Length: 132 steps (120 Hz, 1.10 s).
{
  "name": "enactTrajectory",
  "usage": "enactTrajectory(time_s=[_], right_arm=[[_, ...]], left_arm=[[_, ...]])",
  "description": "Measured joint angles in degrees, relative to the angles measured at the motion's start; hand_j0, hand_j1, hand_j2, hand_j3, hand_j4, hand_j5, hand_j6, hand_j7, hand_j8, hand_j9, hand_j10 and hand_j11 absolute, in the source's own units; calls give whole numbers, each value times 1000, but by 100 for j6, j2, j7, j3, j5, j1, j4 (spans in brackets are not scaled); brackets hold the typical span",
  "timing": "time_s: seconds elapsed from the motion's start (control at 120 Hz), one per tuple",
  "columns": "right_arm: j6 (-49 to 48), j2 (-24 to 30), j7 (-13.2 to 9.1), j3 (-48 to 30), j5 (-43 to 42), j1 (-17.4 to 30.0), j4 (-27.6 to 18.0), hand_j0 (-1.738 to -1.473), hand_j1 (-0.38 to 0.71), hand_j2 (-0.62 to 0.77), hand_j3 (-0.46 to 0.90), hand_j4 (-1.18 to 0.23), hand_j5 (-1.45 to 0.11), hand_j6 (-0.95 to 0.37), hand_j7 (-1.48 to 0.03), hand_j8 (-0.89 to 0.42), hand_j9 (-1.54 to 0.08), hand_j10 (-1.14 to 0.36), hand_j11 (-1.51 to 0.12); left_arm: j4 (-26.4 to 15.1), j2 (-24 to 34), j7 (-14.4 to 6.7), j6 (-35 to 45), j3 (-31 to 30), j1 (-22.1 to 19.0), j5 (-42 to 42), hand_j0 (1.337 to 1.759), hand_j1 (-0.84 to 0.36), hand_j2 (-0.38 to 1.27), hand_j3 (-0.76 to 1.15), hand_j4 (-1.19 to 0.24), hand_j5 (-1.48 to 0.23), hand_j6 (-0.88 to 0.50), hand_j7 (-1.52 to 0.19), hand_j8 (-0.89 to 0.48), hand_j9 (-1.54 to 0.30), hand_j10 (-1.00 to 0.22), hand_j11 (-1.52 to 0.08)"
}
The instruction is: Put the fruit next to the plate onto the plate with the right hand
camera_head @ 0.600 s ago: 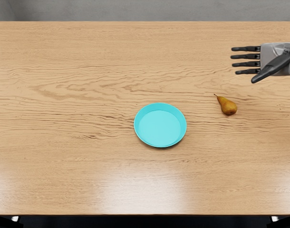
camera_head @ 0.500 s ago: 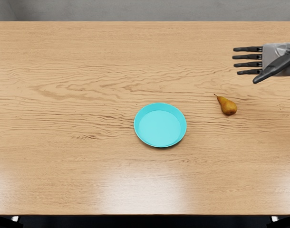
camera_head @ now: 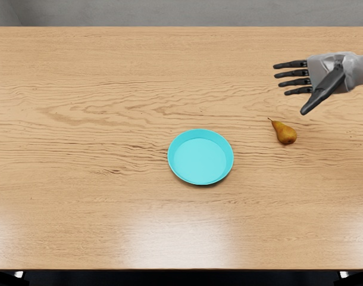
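A small brown pear [camera_head: 284, 132] lies on the wooden table to the right of a turquoise plate [camera_head: 200, 157], with bare wood between them. My right hand [camera_head: 296, 85] comes in from the right edge and hovers behind and slightly right of the pear. Its fingers are spread straight toward the left, the thumb angled down, and it holds nothing. It does not touch the pear. The plate has nothing on it. My left arm does not show.
The wooden table [camera_head: 98, 119] fills the view, its far edge at the top and its front edge at the bottom. Nothing else stands on it.
My right hand has moved left, closer to the pear, and tilted slightly downward. The pear and plate have not moved.
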<state>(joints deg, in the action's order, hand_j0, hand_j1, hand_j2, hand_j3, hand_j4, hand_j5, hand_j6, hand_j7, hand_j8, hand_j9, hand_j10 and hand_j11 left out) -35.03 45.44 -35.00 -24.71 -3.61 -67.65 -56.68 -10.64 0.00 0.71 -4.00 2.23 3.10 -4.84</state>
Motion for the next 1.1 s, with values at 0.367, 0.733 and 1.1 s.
enactTrajectory(time_s=[0.367, 0.733, 1.1], right_arm=[[229, -785, 0, 2246, -976, -1705, -963, -1658, -349, 0, 0, -1, 0, -2, 0, -1, 0, -1, 0], [2445, -1287, 0, 3337, -1927, -2232, -1479, -1658, -349, 0, 0, -2, 0, -3, 0, -2, 0, -1, 0], [3224, -1096, 0, 3637, -2442, -2164, -2366, -1658, -349, 0, 0, -2, 0, -3, 0, -2, 0, -2, 0]], left_arm=[[1, 0, 0, 0, -3, -3, 0, 1658, 336, 2, 0, -11, -15, -11, -15, -11, -15, -11, -15], [1, 0, 0, -2, -3, -11, 0, 1658, 336, 2, 0, -11, -15, -11, -15, -11, -15, -11, -15], [2, 0, 0, 1, -4, -3, 1, 1658, 336, 2, 0, -11, -14, -11, -14, -11, -14, -11, -14]])
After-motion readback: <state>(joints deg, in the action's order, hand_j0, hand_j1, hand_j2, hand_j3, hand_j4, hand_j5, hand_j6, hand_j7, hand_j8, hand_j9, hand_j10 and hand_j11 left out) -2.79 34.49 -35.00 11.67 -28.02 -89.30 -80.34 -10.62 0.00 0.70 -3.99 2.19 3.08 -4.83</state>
